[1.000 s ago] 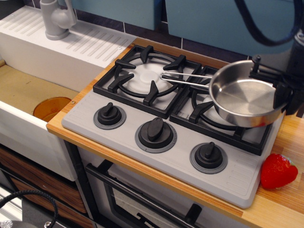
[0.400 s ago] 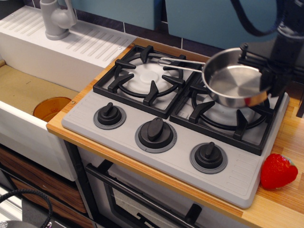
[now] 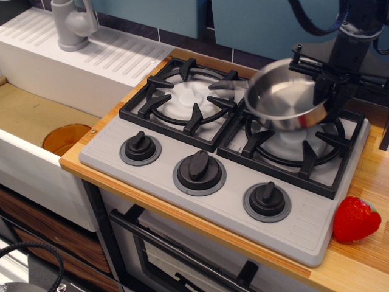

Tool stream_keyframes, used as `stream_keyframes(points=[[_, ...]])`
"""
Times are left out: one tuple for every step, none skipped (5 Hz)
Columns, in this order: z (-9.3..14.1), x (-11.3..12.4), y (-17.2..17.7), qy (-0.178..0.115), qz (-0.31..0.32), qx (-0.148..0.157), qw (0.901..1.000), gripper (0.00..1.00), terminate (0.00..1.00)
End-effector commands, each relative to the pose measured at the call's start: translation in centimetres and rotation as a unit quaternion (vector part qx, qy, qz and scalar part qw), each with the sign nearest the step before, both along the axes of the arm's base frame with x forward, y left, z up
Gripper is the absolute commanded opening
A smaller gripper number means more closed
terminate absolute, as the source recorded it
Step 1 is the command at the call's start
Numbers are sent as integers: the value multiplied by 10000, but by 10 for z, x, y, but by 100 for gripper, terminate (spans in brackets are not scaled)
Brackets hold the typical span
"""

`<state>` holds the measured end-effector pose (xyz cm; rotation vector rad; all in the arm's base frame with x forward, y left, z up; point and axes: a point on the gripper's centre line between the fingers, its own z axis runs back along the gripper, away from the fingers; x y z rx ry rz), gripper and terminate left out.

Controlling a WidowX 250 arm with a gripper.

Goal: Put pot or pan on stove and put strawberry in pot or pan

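The shiny steel pan point(image 3: 285, 96) hangs tilted in the air above the right burner of the grey stove point(image 3: 231, 182), blurred by motion, its wire handle pointing left over the left grate. My black gripper point(image 3: 326, 82) is shut on the pan's right rim, with the arm reaching down from the top right. The red strawberry point(image 3: 355, 219) lies on the wooden counter just off the stove's front right corner, apart from the gripper and the pan.
Three black knobs point(image 3: 199, 167) line the stove's front. A white sink point(image 3: 36, 128) with an orange bowl point(image 3: 65, 139) and a grey faucet point(image 3: 73, 24) lies to the left. A black cable point(image 3: 313, 21) loops at top right. An oven door handle point(image 3: 182, 258) is below.
The gripper has carried the pan up and to the left, tilting it. The strawberry has not moved.
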<state>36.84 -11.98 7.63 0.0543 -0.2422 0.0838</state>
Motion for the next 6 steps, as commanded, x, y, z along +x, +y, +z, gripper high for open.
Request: stream_keyframes(points=[[23,8,3,-197,-45,-167,9997,100,0],[29,5,2,-102,-25,-181,9998,100,0],[47,1,0,-30,12,-243,9997,100,0],[65,-2,0,103,44,-300,9995,100,0],[76,-5,-1,225,-70,-273,9993,100,0],[76,-5,-1,225,-70,-273,9993,100,0]])
